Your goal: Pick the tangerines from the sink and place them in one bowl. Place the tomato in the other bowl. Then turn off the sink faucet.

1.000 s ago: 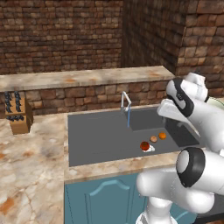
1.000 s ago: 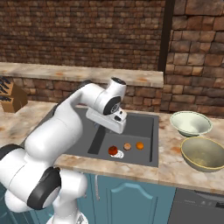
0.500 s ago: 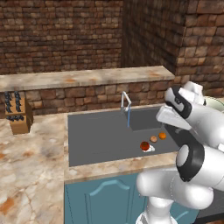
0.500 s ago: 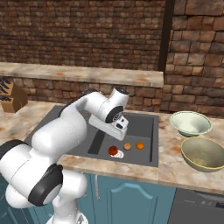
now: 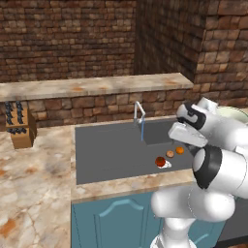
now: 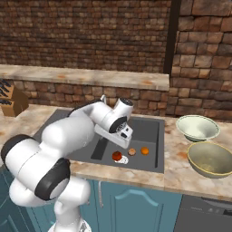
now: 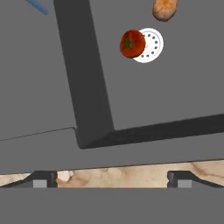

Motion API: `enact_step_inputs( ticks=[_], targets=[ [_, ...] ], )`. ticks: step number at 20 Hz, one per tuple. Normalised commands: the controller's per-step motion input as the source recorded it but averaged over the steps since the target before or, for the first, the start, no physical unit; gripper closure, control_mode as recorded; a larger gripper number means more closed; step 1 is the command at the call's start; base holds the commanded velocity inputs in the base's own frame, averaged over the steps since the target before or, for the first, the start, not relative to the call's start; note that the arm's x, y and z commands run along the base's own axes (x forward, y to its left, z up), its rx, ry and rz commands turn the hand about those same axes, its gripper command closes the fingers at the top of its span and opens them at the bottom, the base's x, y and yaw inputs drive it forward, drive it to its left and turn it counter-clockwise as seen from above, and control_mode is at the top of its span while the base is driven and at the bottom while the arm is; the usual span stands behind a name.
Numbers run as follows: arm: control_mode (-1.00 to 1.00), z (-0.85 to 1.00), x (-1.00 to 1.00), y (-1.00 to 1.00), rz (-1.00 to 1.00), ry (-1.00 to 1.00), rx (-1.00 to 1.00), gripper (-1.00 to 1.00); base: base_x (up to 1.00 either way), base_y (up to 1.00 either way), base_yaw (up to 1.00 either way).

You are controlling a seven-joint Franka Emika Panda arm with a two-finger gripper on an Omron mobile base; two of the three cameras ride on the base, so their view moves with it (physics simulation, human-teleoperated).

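The dark red tomato (image 5: 160, 161) (image 6: 117, 156) (image 7: 132, 43) lies against the white drain (image 7: 151, 45) in the dark grey sink (image 5: 106, 150). Beside it sit the pale tangerine (image 5: 170, 154) (image 6: 132, 152) (image 7: 165, 9) and the bright orange tangerine (image 5: 179, 150) (image 6: 144, 151). My gripper (image 7: 111, 180) is open and holds nothing. Its white hand (image 6: 118, 130) hangs above the sink's near part, short of the fruit. A blue stream of water runs from the silver faucet (image 5: 139, 112). On the counter to the right stand the cream bowl (image 6: 197, 128) and the olive-tan bowl (image 6: 212, 158).
A knife block (image 5: 18, 127) (image 6: 9, 97) stands on the marble counter far left. A raised brick ledge (image 5: 97, 87) runs behind the sink. A dark ridge (image 7: 85, 78) crosses the sink in the hand view.
The hand has come down and nearer to the sink's front, closer to the fruit. The fruits and bowls have stayed put.
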Motion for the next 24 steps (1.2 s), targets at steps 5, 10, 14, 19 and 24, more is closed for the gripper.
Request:
enact_step_inputs(
  ticks=[5, 10, 14, 19, 24],
  targets=[
    [-1.00, -0.36, 0.33, 0.00, 0.00, 0.00, 0.01, -1.00, 0.00, 0.00, 0.00],
    [-1.00, -0.37, 0.26, 0.00, 0.00, 0.00, 0.00, -1.00, 0.00, 0.00, 0.00],
    [-1.00, -0.34, 0.21, 0.00, 0.00, 0.00, 0.00, -1.00, 0.00, 0.00, 0.00],
    [-1.00, -0.31, 0.15, 0.00, 0.00, -0.03, 0.00, -1.00, 0.00, 0.00, 0.00],
    [-1.00, -0.29, 0.15, 0.00, 0.00, -0.06, 0.00, -1.00, 0.00, 0.00, 0.00]
  ],
)
